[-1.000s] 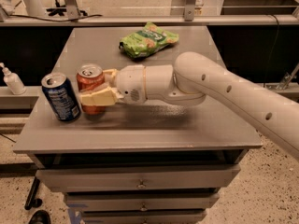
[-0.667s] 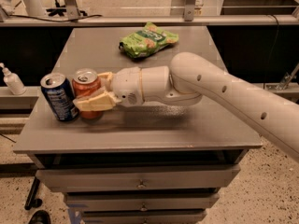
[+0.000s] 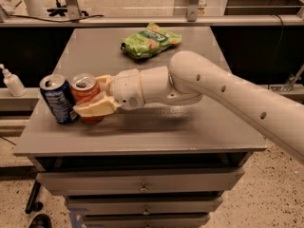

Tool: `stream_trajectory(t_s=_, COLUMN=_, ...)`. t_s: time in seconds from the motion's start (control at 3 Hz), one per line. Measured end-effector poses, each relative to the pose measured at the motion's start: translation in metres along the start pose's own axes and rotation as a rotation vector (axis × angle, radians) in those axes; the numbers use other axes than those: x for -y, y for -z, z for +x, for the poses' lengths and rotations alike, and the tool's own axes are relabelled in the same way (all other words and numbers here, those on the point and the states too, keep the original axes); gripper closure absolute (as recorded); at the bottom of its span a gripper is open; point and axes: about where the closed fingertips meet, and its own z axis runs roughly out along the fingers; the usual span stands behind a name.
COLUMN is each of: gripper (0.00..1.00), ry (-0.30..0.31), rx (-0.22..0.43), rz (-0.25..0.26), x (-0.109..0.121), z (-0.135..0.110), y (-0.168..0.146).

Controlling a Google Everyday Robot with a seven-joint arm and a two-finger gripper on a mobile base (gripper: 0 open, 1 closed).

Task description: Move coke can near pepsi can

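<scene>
Hand (image 3: 88, 96) opening around the coke can (image 3: 83, 85) at the tabletop's (image 3: 171, 129) left front.
Can upright, just beside the pepsi can (image 3: 56, 102); green snack bag (image 3: 150, 41) well behind.

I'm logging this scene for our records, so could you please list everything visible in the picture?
coke can: one, red with a silver top, upright near the table's front, close beside the pepsi can
pepsi can: one, dark blue, upright, on the coke can's far side from the arm
snack bag: one, green, lying at the back of the table
table: one, grey, centre of view
drawers: a grey stack under the tabletop
pump bottle: one, white, on a ledge beside the table
arm: one, white, reaching across the table
gripper: one, cream fingers opening around the coke can
</scene>
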Motion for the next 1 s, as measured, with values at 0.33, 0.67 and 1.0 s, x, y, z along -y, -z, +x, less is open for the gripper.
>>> stream_trajectory(t_s=0.33, gripper=0.12, ry=0.016, rx=-0.016, rz=-0.002, x=0.001, z=0.002, y=0.001)
stream_trajectory(t_s=0.67, gripper=0.00, ry=0.017, rx=-0.033, rz=0.020, x=0.008, z=0.003, y=0.006)
stream_trajectory(t_s=1.0, gripper=0.00, ry=0.016, rx=-0.054, rz=0.045, x=0.016, z=0.002, y=0.016)
